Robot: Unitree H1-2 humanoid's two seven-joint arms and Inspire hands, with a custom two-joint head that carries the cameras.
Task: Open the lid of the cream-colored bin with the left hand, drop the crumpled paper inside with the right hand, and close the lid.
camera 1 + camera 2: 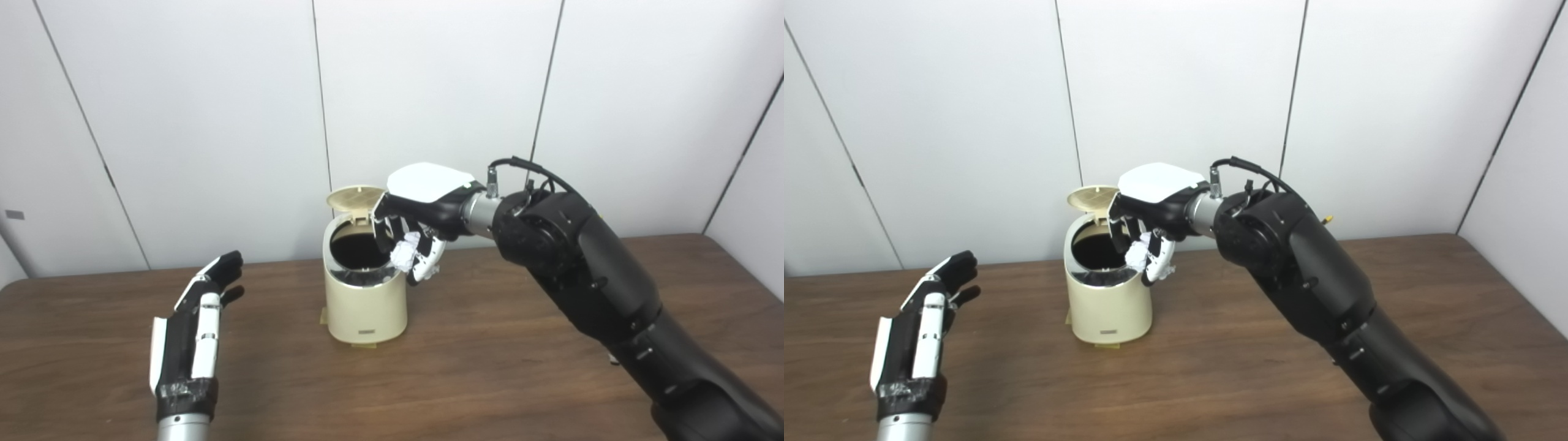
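At the far left of a dark wood-grain table point(465, 367), the robot's left hand point(196, 318) is raised high above the tabletop on its edge, its black-and-white fingers point(211, 315) extended and slightly apart, holding nothing and well apart from the bin. Near the centre of the table stands the cream-colored bin point(365, 306), a small round container with a shiny metal rim around a dark opening; its lid point(355, 198) is tipped up at the back, hinged open and leaning toward the white panelled wall point(184, 110), its ribbed underside facing forward. Small tan tabs show at the foot of the bin where it meets the table. Just to the right, the right hand point(411, 228) hangs over the bin's right rim, palm downward under a white back plate, its fingers curled around the crumpled paper point(403, 254), a small white wad that sits at the rim's right edge, partly over the opening; whether the paper touches the rim cannot be told. From the hand, a silver wrist joins the bulky black right arm point(588, 275), which slopes down to the picture's lower right corner, a black cable looping above its upper joint.
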